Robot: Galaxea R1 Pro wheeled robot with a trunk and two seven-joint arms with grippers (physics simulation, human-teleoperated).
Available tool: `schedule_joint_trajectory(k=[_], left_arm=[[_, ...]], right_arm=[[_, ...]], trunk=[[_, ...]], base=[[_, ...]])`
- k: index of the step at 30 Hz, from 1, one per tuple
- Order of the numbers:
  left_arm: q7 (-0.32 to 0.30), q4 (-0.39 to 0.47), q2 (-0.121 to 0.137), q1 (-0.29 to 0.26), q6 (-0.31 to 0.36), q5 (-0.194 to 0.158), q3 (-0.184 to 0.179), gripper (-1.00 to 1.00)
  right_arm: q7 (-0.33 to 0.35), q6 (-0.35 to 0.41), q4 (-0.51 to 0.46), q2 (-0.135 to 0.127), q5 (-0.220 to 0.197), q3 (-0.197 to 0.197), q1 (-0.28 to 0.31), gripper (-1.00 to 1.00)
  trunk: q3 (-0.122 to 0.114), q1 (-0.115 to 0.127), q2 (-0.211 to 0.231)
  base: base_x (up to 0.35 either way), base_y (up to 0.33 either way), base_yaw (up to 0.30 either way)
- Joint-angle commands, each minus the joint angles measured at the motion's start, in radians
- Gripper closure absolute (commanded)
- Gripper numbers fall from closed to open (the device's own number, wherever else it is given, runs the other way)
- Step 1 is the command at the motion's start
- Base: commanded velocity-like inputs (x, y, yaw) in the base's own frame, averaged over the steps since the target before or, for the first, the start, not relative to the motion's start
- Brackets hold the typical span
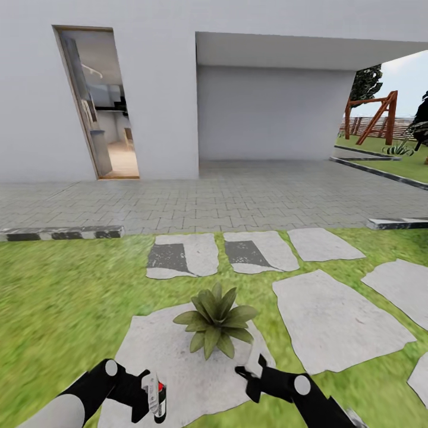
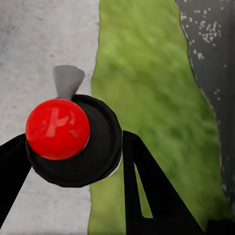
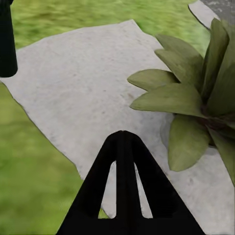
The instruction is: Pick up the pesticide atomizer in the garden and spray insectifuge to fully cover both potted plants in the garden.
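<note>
A potted plant point(image 1: 215, 321), a low rosette of olive-green leaves, sits on a grey stepping stone point(image 1: 172, 356) in the garden lawn just ahead of me. My left gripper point(image 1: 151, 399) is shut on the pesticide atomizer point(image 1: 157, 392), held low to the left of the plant. In the left wrist view the atomizer point(image 2: 73, 142) shows a red knob on a black round body with a grey nozzle, gripped between black fingers point(image 2: 147, 191). My right gripper point(image 1: 246, 371) is shut and empty, close to the plant's right side. Its joined fingers point(image 3: 125, 161) stand beside the leaves point(image 3: 196, 98).
Several stepping stones point(image 1: 333, 321) cross the grass toward a grey paved patio point(image 1: 238, 202) and a white house with an open doorway point(image 1: 101, 107). Far right stand a wooden swing frame point(image 1: 380, 116) and another low green rosette point(image 1: 399, 148).
</note>
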State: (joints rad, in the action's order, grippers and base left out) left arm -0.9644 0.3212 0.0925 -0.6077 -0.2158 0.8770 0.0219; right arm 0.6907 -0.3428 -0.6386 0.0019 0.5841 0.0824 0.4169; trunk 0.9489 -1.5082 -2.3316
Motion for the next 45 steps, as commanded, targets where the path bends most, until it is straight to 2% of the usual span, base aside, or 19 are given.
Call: schedule_joint_trajectory(k=[1,4,8,12,16,23,29,33,40,45], left_arm=[[-0.003,0.001,-0.001,0.0,-0.006,0.007,0.003,1.0],[-0.003,0.002,-0.009,0.0,-0.008,0.006,0.003,1.0],[-0.003,0.002,-0.048,0.0,-0.008,0.01,-0.005,1.0],[0.002,0.004,-0.078,-0.001,-0.006,0.009,-0.078,1.0],[0.004,0.005,-0.096,-0.001,-0.005,0.008,-0.1,1.0],[0.004,0.007,-0.11,-0.001,-0.009,0.006,-0.103,1.0],[0.008,0.007,-0.139,-0.001,-0.013,0.006,-0.103,1.0],[0.031,0.008,-0.152,-0.001,-0.014,0.005,-0.102,1.0],[0.054,0.037,-0.167,-0.001,-0.012,0.001,-0.096,1.0],[0.063,0.054,-0.173,0.0,-0.01,-0.003,-0.094,1.0]], right_arm=[[0.006,-0.006,-0.003,0.002,0.011,-0.001,0.0,1.0],[0.043,-0.006,-0.011,0.01,0.011,0.0,0.0,1.0],[0.107,-0.007,-0.014,0.019,0.011,0.0,0.0,1.0],[0.122,-0.007,-0.02,0.039,0.011,0.002,0.0,1.0],[0.124,-0.007,-0.027,0.061,0.011,0.003,0.0,1.0],[0.124,-0.007,-0.028,0.068,0.011,0.003,0.0,1.0],[0.125,-0.007,-0.027,0.069,0.011,0.003,0.0,1.0],[0.125,-0.007,-0.027,0.07,0.011,0.004,0.0,1.0],[0.125,-0.007,-0.026,0.086,0.011,0.005,0.0,1.0],[0.125,-0.007,-0.026,0.088,0.011,0.005,0.0,1.0]], trunk=[[0.001,0.0,0.0],[0.001,0.0,0.0],[0.001,0.0,0.0],[0.001,0.0,0.0],[0.001,0.0,0.0],[0.001,0.0,0.0],[0.001,0.0,0.0],[0.001,0.0,0.0],[0.001,0.0,0.0],[0.001,0.0,0.0]], base=[[0.0,0.0,0.0],[0.0,0.0,0.0],[0.0,0.0,0.0],[0.0,0.0,0.0],[0.0,0.0,0.0],[0.0,0.0,0.0],[0.0,0.0,0.0],[0.0,0.0,0.0],[0.0,0.0,0.0],[0.0,0.0,0.0]])
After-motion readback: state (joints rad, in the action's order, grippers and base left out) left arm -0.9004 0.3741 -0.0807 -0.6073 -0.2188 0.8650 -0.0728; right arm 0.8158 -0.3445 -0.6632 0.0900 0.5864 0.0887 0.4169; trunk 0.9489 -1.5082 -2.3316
